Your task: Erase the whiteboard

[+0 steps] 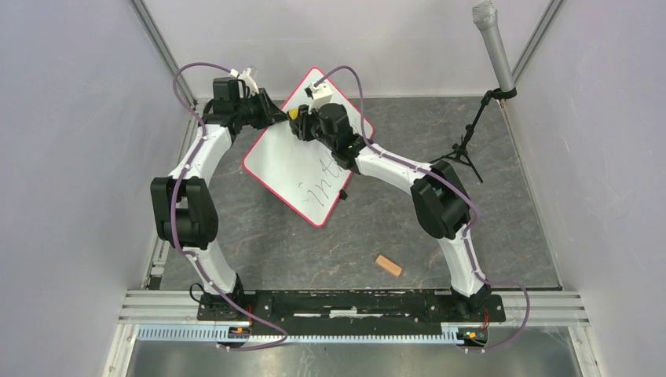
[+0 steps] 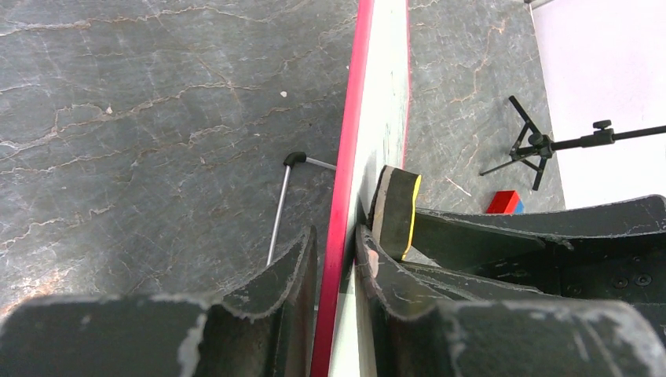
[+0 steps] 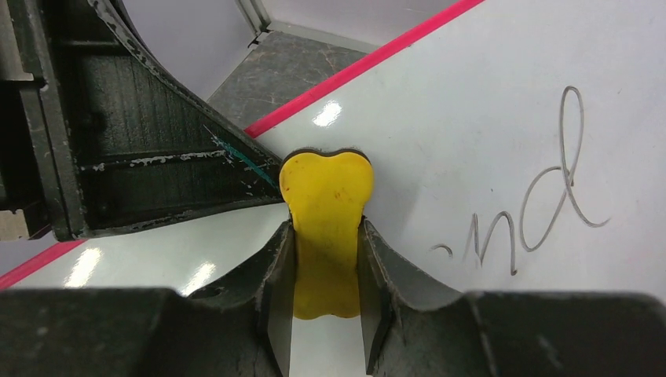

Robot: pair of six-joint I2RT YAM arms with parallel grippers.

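From above, the whiteboard (image 1: pixel 302 169) lies turned like a diamond toward the far edge of the tabletop (image 1: pixel 314 251), a little left of the middle, one corner pointing at the far edge; black handwriting (image 1: pixel 323 182) runs across its near half. My left gripper (image 1: pixel 271 110) meets the board's far-left edge; my right gripper (image 1: pixel 300 119) is over the board's far part, just beside the left one, with a yellow eraser (image 1: pixel 294 113) at its tip. A small orange block (image 1: pixel 388 265) lies near the near edge, right of the middle; a microphone (image 1: pixel 491 39) on a stand rises at the far right corner.

From my left wrist, the left gripper (image 2: pixel 334 243) pinches the red rim of the whiteboard (image 2: pixel 385 94), one finger on each face; the eraser (image 2: pixel 397 208) presses flat on the white face just beyond my finger.

From my right wrist, the right gripper (image 3: pixel 326 243) is clamped on the eraser (image 3: pixel 326 204), fingers tight on both its sides; the eraser rests on the whiteboard (image 3: pixel 471 118), close to its red rim; the handwriting (image 3: pixel 534 212) lies off to the right, apart from the eraser.
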